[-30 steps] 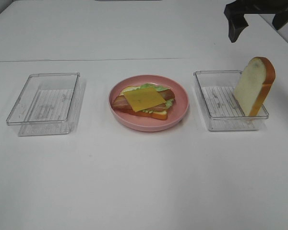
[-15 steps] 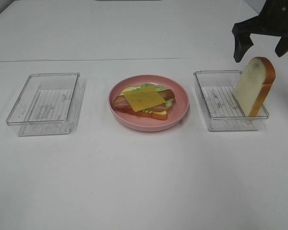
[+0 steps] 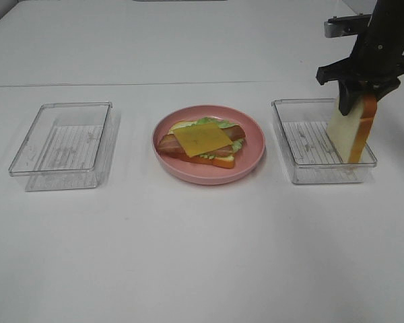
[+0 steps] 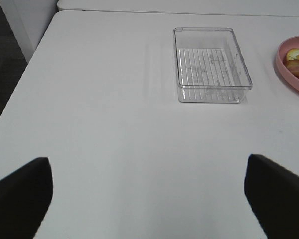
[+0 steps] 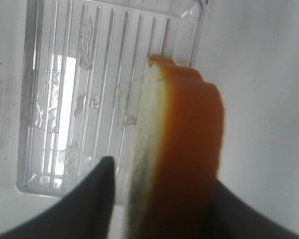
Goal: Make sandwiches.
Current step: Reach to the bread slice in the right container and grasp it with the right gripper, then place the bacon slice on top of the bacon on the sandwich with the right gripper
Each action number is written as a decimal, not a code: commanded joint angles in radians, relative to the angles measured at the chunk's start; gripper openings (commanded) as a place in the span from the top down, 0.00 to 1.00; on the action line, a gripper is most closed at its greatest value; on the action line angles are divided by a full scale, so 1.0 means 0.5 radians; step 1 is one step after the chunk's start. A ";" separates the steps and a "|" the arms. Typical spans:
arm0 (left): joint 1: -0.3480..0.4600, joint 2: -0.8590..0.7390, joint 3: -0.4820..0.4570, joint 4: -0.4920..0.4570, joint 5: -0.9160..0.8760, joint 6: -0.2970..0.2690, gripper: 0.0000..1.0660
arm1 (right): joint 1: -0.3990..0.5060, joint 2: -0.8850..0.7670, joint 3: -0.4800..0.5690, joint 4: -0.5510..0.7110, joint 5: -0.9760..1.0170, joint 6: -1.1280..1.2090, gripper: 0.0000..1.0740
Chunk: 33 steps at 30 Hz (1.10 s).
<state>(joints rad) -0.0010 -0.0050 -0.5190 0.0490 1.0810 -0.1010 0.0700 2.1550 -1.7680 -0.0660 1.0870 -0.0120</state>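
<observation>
On the pink plate (image 3: 209,176) lies an open stack (image 3: 202,142) of bread, lettuce and bacon with yellow cheese on top. A second bread slice (image 3: 347,131) with an orange-brown crust stands tilted in the right clear tray (image 3: 323,173). My right gripper (image 3: 363,101) has come down over its top edge. In the right wrist view the gripper (image 5: 162,174) has a dark finger on each face of the bread slice (image 5: 179,149). My left gripper (image 4: 149,199) hangs open over bare table, far from the plate (image 4: 289,69).
An empty clear tray (image 3: 60,145) sits left of the plate, also in the left wrist view as the empty tray (image 4: 212,64). White table surrounds the three containers. The table's left edge shows in the left wrist view.
My right gripper came down from above the right tray onto the standing bread slice, and its jaws narrowed around the slice's top. The slice, the plate and the left arm have stayed put.
</observation>
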 commanded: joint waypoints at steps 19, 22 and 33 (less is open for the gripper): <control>0.004 -0.038 0.002 -0.006 -0.012 -0.002 0.10 | 0.374 -0.240 -0.290 0.210 0.110 -0.100 1.00; 0.004 -0.038 0.002 -0.006 -0.012 -0.002 0.10 | 0.466 -0.232 -0.290 0.336 0.040 -0.098 1.00; 0.004 -0.038 0.002 -0.006 -0.012 -0.002 0.10 | 0.590 -0.204 -0.288 0.874 -0.152 -0.162 1.00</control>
<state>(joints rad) -0.0010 -0.0050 -0.5190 0.0490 1.0810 -0.1010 0.3640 2.0400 -1.9080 0.3080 1.0250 -0.0620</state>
